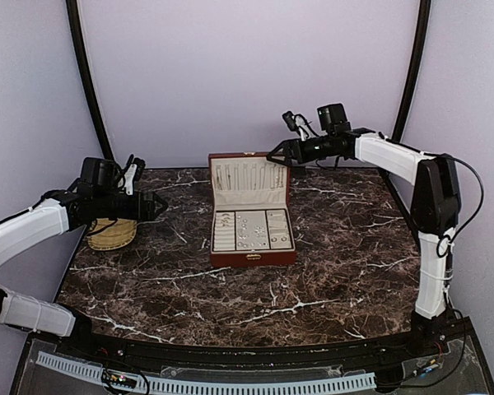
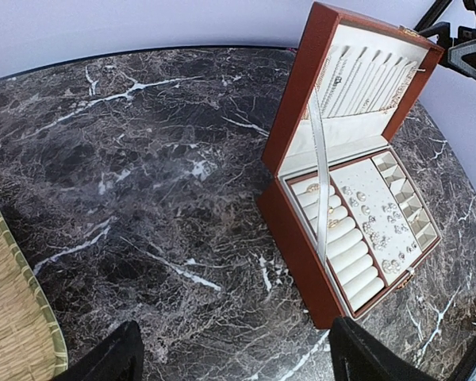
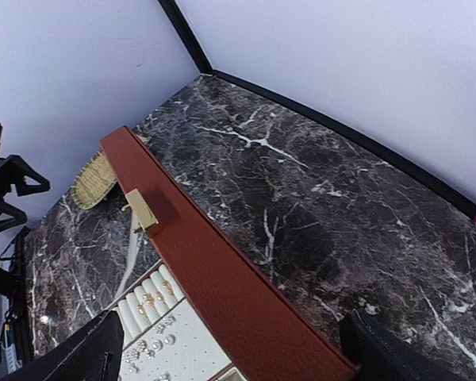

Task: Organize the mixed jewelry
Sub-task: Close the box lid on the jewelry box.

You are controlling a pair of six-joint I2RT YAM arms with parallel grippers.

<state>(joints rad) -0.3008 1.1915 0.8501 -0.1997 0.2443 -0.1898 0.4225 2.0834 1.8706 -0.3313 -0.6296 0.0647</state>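
Note:
The red-brown wooden box (image 1: 252, 257) stands open at the table's middle with its lid (image 1: 249, 171) upright. The mixed jewelry (image 1: 245, 229), tiny silvery pieces, lies on the box's cream lining, and also shows in the left wrist view (image 2: 378, 221) and the right wrist view (image 3: 149, 344). A few small rings (image 2: 324, 203) sit in the ring rolls. My left gripper (image 1: 154, 206) is open and empty, above bare table left of the box (image 2: 301, 246). My right gripper (image 1: 273, 153) is open and empty, its jaws either side of the lid's top edge (image 3: 222, 278).
A woven straw-coloured tray (image 1: 114, 235) lies at the left edge under my left arm, and also shows in the left wrist view (image 2: 16, 317). A white ribbon stay (image 2: 320, 151) runs from lid to base. A brass clasp (image 3: 141, 210) sits on the lid.

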